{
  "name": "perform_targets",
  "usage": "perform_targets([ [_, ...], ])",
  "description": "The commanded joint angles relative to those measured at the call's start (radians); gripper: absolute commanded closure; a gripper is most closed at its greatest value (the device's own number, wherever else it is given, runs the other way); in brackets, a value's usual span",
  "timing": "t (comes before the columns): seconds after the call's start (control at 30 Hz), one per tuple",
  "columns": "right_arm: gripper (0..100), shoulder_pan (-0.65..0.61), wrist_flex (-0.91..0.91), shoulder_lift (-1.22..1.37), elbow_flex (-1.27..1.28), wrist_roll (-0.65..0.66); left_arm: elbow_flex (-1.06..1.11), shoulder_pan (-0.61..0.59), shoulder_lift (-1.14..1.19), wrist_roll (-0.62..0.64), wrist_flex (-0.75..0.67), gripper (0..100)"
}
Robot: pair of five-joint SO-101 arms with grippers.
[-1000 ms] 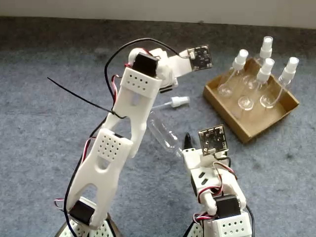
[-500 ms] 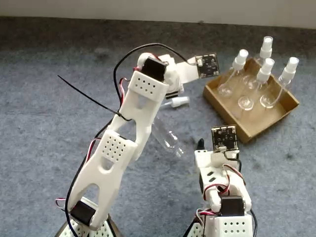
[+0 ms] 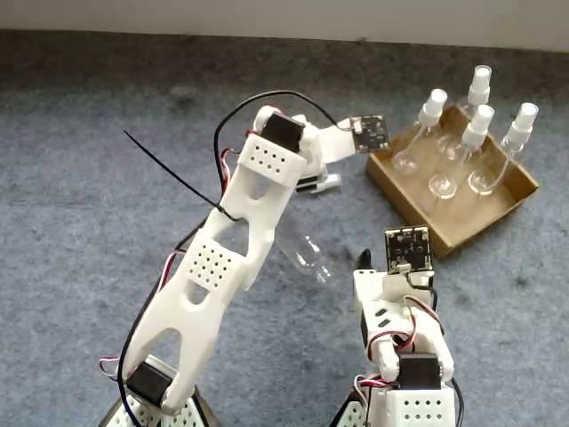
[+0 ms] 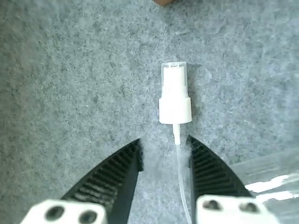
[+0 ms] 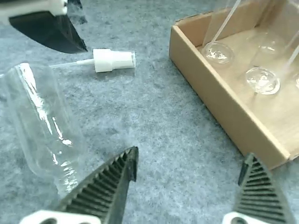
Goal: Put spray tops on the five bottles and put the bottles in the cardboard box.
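Observation:
The loose white spray top (image 4: 175,98) lies on the grey carpet, its thin tube running back between the fingers of my open left gripper (image 4: 164,154), which hangs just over it. From above, the spray top (image 3: 325,182) pokes out from under the left arm. An uncapped clear bottle (image 3: 308,254) lies on its side between the arms. In the right wrist view my open right gripper (image 5: 187,182) holds nothing and sits beside the bottle (image 5: 39,126), with the spray top (image 5: 114,60) farther off. Several capped bottles (image 3: 433,116) stand in the cardboard box (image 3: 404,197).
The cardboard box (image 5: 219,105) sits at the back right, close to my right gripper. The left arm's black finger (image 5: 46,28) shows behind the spray top. A loose black cable (image 3: 173,178) sticks out left of the left arm. Open carpet lies to the left.
The left arm has swung right and come down over the spray top, which now lies at its fingers. The right arm shifted slightly right and back.

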Motion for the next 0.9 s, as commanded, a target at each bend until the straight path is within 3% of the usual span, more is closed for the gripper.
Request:
perform_targets([
  [0.0, 68.5, 0.015, 0.010, -0.015, 0.130, 0.012, -0.012, 0.015, -0.013, 0.003, -0.011, 87],
  [0.1, 68.5, 0.015, 0.010, -0.015, 0.130, 0.012, -0.013, 0.015, 0.031, 0.006, -0.044, 85],
  [0.27, 68.5, 0.010, 0.010, -0.015, 0.130, 0.012, -0.033, 0.027, 0.130, 0.006, -0.084, 74],
  [0.53, 68.5, 0.010, 0.010, -0.013, 0.130, 0.012, -0.030, 0.024, 0.130, 0.008, -0.175, 74],
  [0.87, 68.5, 0.010, 0.030, -0.013, 0.137, 0.012, -0.033, 0.027, 0.122, 0.008, -0.183, 74],
])
